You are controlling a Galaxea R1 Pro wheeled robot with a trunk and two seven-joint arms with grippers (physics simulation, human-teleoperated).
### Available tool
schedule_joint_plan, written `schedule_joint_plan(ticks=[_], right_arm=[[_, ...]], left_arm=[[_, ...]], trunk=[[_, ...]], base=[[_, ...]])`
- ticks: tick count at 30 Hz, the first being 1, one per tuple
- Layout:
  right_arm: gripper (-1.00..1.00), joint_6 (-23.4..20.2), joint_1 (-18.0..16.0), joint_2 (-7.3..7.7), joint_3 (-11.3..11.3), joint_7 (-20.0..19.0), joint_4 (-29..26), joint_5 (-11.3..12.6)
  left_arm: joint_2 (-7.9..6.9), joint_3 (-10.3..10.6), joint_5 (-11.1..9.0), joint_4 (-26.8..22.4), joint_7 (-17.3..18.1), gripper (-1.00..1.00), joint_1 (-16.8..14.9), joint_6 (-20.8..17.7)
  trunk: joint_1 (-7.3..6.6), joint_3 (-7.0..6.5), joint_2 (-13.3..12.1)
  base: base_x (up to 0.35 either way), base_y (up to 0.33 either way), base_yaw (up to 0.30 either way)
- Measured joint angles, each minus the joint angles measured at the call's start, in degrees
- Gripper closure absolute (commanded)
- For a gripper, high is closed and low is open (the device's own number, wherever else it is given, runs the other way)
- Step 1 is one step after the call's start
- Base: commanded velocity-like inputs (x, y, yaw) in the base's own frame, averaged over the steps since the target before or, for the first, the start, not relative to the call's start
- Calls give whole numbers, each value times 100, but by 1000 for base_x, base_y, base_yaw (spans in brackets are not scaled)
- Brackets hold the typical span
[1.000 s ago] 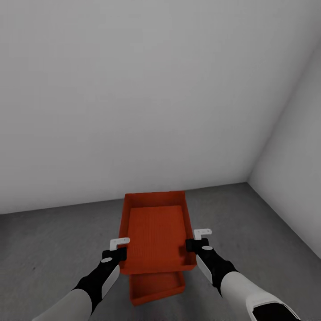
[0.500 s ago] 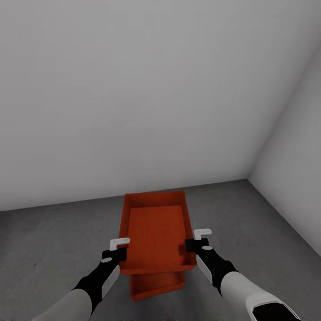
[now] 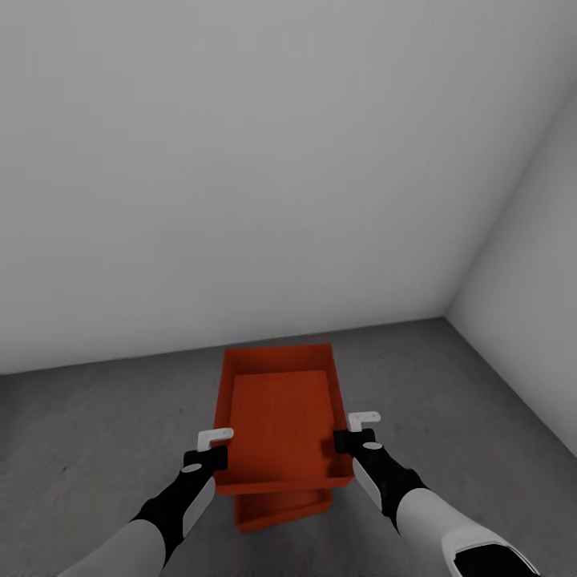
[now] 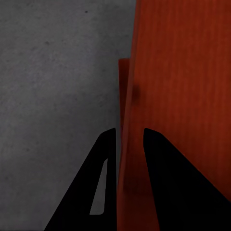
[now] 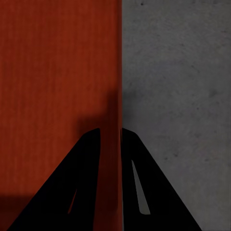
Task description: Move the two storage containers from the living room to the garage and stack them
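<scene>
I hold an orange-red open-top storage container level in the air between both arms. My left gripper is shut on its left side wall. On the opposite side wall my right gripper is shut. Below the held box, the second storage container lies on the dark grey garage floor; just its near end shows past the held one. The left wrist view also catches an edge of that lower container.
A plain white wall rises just beyond the boxes. A second white wall meets it at a corner on the right. Open grey floor lies on both sides of the boxes.
The lower container shows less than before beneath the held one. The held box and both arms sit at the same spot in the picture.
</scene>
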State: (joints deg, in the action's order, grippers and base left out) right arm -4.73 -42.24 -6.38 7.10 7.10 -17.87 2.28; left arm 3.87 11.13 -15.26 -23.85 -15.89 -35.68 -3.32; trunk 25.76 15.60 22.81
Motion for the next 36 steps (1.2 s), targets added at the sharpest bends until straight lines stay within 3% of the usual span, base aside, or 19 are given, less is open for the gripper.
schedule_joint_plan(ticks=[36], right_arm=[[100, -15, -4, 0, 7, 3, 0, -4]], left_arm=[[0, 12, -26, 8, -5, 100, -1, 1]], trunk=[[0, 323, 1]], base=[[0, 0, 0]])
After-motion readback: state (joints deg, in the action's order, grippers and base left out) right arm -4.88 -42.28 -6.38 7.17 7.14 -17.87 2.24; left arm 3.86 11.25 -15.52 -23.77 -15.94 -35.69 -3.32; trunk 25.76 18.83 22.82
